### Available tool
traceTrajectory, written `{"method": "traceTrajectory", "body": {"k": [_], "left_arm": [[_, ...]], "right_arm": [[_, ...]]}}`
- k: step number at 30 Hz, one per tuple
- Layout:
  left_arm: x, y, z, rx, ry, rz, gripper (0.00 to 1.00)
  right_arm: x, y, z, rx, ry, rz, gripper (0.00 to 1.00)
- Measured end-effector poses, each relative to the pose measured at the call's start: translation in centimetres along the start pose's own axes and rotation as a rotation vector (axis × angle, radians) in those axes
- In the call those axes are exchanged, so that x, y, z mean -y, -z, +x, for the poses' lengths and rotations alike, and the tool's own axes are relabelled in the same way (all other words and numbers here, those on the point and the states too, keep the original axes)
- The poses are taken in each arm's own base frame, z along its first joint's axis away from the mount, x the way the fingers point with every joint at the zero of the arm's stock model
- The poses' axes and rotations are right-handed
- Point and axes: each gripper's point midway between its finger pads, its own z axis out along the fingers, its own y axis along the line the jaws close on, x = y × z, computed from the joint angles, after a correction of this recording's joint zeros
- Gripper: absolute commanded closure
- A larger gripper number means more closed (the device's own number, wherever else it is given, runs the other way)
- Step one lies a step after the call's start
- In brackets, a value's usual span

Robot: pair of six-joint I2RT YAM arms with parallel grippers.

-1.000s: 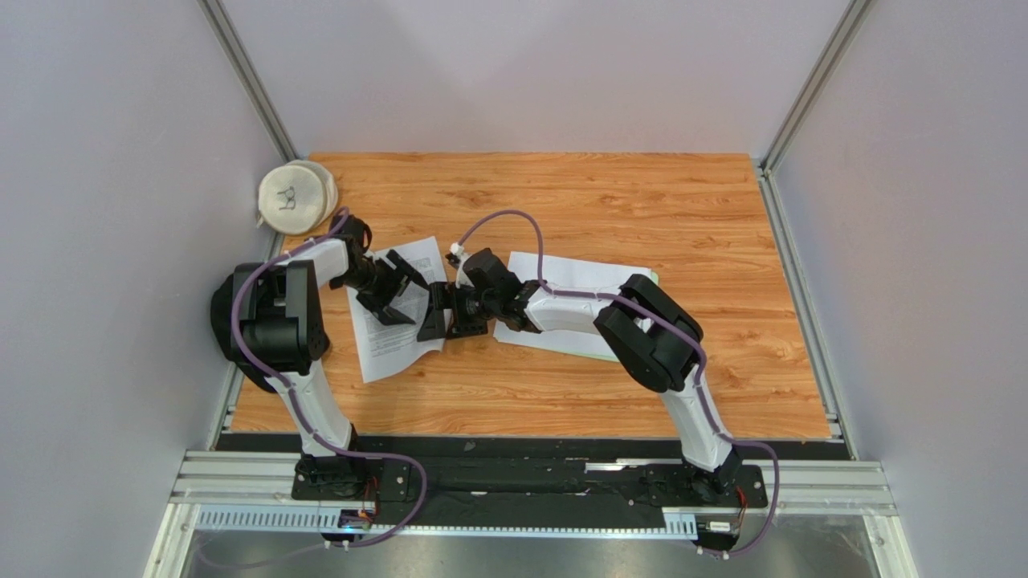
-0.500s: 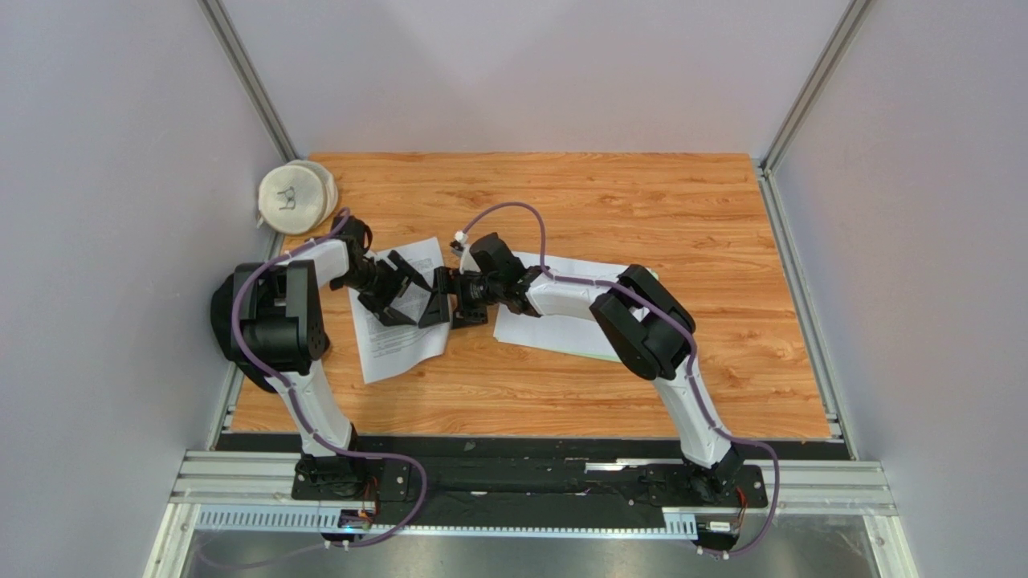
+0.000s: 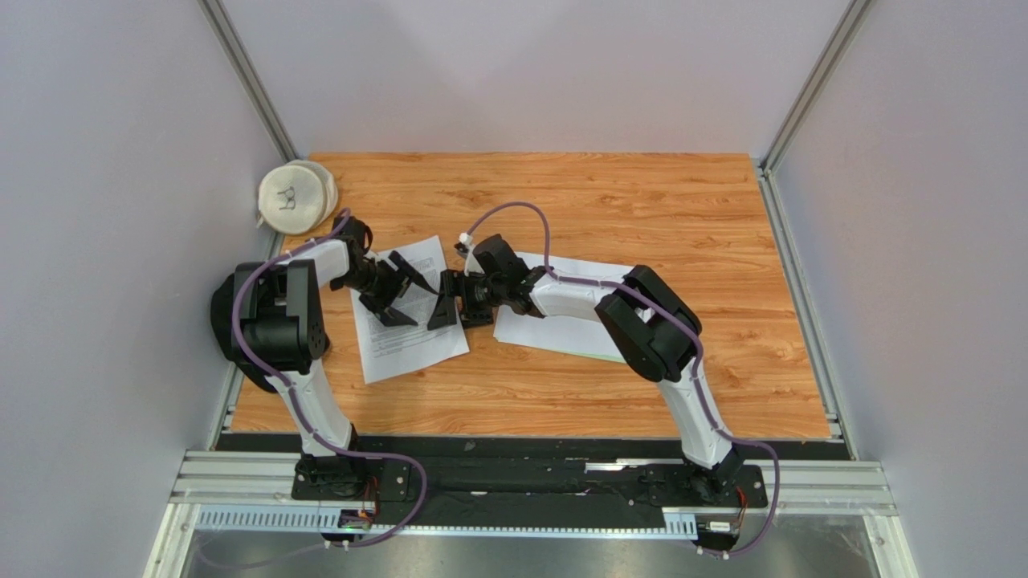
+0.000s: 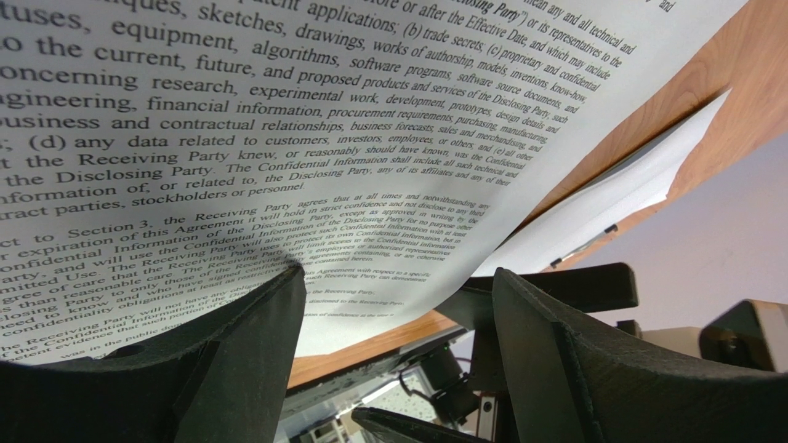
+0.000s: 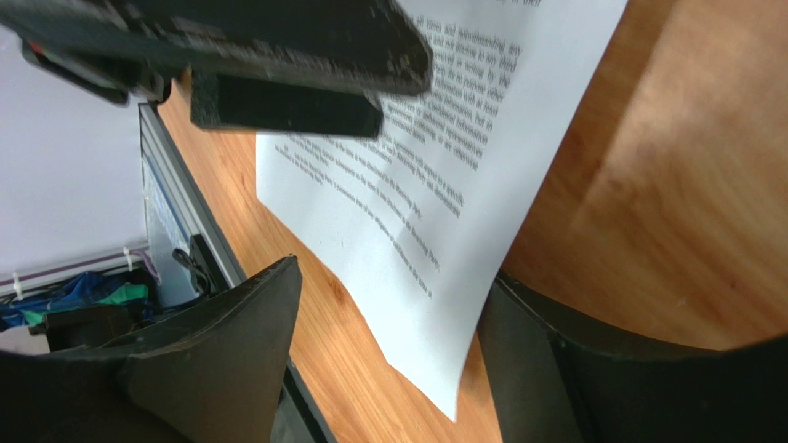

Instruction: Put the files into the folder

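Note:
One file, a white printed sheet (image 3: 404,337), lies on the wooden table at the left. My left gripper (image 3: 404,295) is open over it; in the left wrist view (image 4: 398,286) one fingertip (image 4: 277,286) presses on the text and the sheet's (image 4: 277,138) near edge curls up. My right gripper (image 3: 444,301) is open at the sheet's right edge. In the right wrist view (image 5: 388,286) the sheet's (image 5: 407,212) corner lies between its fingers. The pale green folder (image 3: 588,354) lies under the right forearm, with a white sheet (image 3: 579,275) on it.
A round beige object (image 3: 296,196) sits at the back left corner. Grey walls and metal frame posts (image 3: 253,84) close in the table on three sides. The two grippers are close together, nearly touching.
My right gripper has moved a little back along the sheet's right edge, and its forearm has swung with it. The sheet's lower right corner now lies flatter. The left gripper has hardly moved.

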Motion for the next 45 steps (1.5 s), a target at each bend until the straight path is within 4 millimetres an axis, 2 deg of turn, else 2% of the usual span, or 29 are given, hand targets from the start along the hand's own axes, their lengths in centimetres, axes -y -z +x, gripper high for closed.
{"method": "traceTrajectory", "body": {"k": [2,3,5,6,9,14,18,20,23,27,30,32,38,42,45], "left_arm": [[0.0,0.0,0.0,-0.002,-0.002,0.003,0.17],[0.1,0.0,0.0,-0.003,-0.008,0.005,0.16],[0.1,0.0,0.0,-0.004,-0.019,0.009,0.17],[0.1,0.1,0.0,-0.002,-0.028,0.012,0.17],[0.4,0.7,-0.1,0.023,-0.066,0.018,0.17],[3.0,4.6,0.0,0.132,-0.191,0.088,0.17],[5.9,9.6,0.8,0.276,-0.328,0.178,0.17],[7.0,11.7,1.4,0.336,-0.384,0.212,0.17],[7.6,12.7,1.9,0.368,-0.429,0.224,0.17],[7.7,11.8,2.6,0.349,-0.455,0.205,0.17],[8.1,10.7,3.4,0.312,-0.475,0.193,0.18],[8.3,9.8,3.7,0.287,-0.486,0.185,0.18],[9.6,5.8,3.9,0.163,-0.523,0.137,0.19],[10.1,3.2,4.0,0.091,-0.546,0.108,0.19],[9.9,2.8,4.9,0.057,-0.561,0.098,0.19]], "right_arm": [[0.0,0.4,0.7,-0.003,-0.014,-0.013,0.51],[0.3,0.5,1.2,-0.012,-0.028,-0.009,0.65],[0.5,0.6,1.9,-0.032,-0.048,-0.009,0.79],[0.6,0.6,2.1,-0.041,-0.060,-0.008,0.89],[0.3,0.9,1.8,-0.051,-0.066,-0.027,1.00],[-0.7,2.0,0.4,-0.082,-0.004,-0.039,1.00],[-0.4,4.4,-0.8,-0.152,0.134,-0.008,1.00],[1.3,6.5,-1.2,-0.201,0.212,0.042,0.98],[5.2,10.1,-0.3,-0.291,0.297,0.148,0.98],[10.6,15.1,2.6,-0.471,0.400,0.296,0.98],[13.1,17.6,3.5,-0.574,0.474,0.392,0.99],[14.0,19.0,3.2,-0.617,0.533,0.437,0.98],[15.6,21.3,0.0,-0.627,0.676,0.538,0.96],[18.0,23.0,-1.2,-0.653,0.704,0.650,0.95],[19.9,23.8,-1.9,-0.661,0.704,0.709,0.95]]}}
